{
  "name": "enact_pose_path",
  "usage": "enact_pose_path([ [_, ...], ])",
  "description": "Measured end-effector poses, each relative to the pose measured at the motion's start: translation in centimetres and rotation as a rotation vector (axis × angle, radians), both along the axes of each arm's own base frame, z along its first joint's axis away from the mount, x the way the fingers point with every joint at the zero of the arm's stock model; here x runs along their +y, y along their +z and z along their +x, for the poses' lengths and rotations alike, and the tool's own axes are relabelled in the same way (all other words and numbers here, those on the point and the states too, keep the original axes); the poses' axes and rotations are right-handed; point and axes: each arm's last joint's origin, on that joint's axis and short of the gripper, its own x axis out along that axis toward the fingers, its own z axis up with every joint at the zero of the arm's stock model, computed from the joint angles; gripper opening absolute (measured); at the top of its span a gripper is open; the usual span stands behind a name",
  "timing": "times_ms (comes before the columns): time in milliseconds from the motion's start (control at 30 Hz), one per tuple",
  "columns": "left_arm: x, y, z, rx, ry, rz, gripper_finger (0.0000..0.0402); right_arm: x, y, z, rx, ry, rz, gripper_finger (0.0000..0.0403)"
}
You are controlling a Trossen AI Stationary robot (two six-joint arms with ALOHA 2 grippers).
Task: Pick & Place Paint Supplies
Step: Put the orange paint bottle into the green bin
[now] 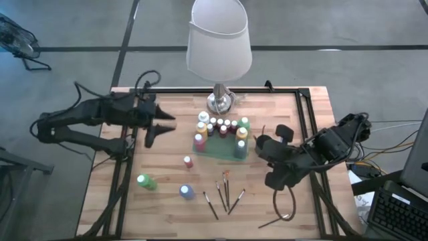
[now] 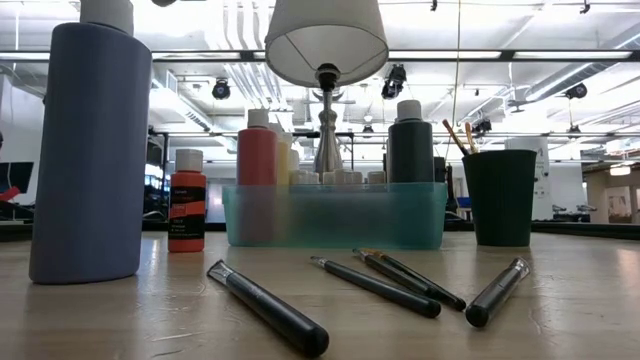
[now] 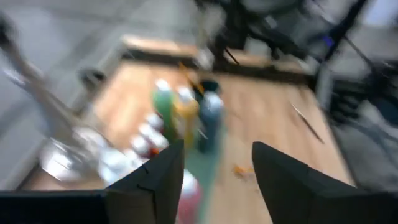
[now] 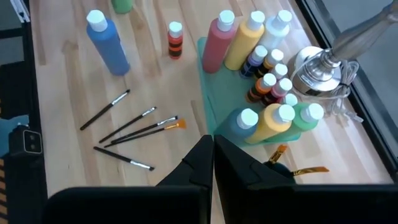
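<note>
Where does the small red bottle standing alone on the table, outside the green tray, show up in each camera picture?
High view: the small red bottle stands below-left of the green tray.
Low view: the bottle is left of the tray, right of the big blue bottle.
Left wrist view: cannot tell; too blurred.
Right wrist view: the bottle is near the top, left of the tray.
Shared landmark: the lamp base.

teal tray (image 1: 215, 148), blue bottle (image 1: 187, 192), green bottle (image 1: 146, 181), seemingly orange-tipped brush (image 4: 151, 129)

Wooden table (image 1: 167, 207): bottles (image 1: 187, 161), brushes (image 1: 225, 193), tray (image 1: 215, 150), lamp (image 1: 219, 50).
</note>
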Motion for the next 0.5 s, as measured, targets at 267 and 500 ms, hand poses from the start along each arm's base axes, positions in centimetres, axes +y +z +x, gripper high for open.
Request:
enact_pose_path([
  [267,-1.7,-1.5,1.1,0.141,-0.102,-0.142,0.0176,-0.5,-0.2,-0.5,-0.003,-0.015,-0.029,0.0008],
  [500,-3.9,-3.0,3.0,0.262,-0.136,-0.180,0.0146,-1.0,-0.1,-1.3,-0.026,-0.044,-0.034,0.0008],
])
